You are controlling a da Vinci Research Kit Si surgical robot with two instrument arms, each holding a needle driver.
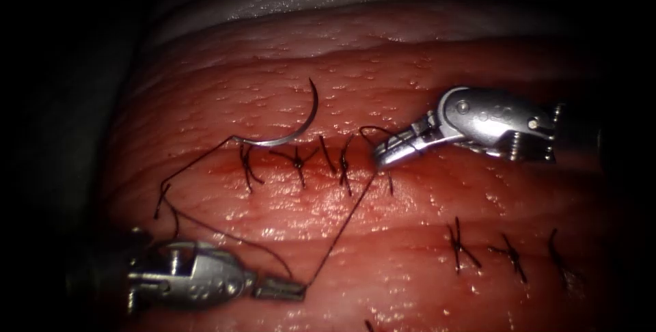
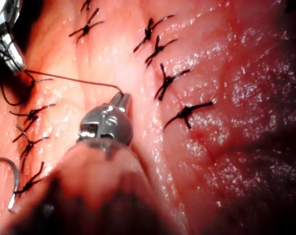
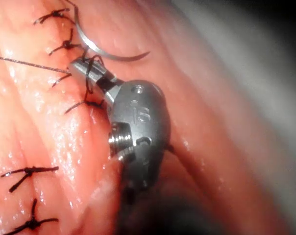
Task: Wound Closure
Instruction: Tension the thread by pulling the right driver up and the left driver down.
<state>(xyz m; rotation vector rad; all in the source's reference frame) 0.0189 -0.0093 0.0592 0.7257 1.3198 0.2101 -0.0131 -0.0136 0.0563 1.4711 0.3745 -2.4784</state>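
Observation:
The curved needle [image 1: 295, 130] lies loose on the tissue [image 1: 410, 65], just beyond the left part of the stitched cut [image 1: 321, 168]; neither tool holds it. It also appears as needle [image 2: 11, 181] and needle [image 3: 109, 51]. My left tool [image 1: 281, 289] at the lower left is shut on the thread [image 1: 342, 229], which runs taut up to my right tool [image 1: 388, 156] at the right end of the stitch row. The right tool's jaws look shut on the thread, with a loop of thread [image 3: 89, 78] wound round them. The left tool [image 2: 119, 100] grips the thread [image 2: 69, 79].
Several tied stitches [image 1: 298, 161] cross the cut. A second row of stitches [image 1: 509, 253] sits at the lower right. Slack thread [image 1: 195, 161] trails from the needle's tail down to the left tool. Red fluid wets the tissue along the cut.

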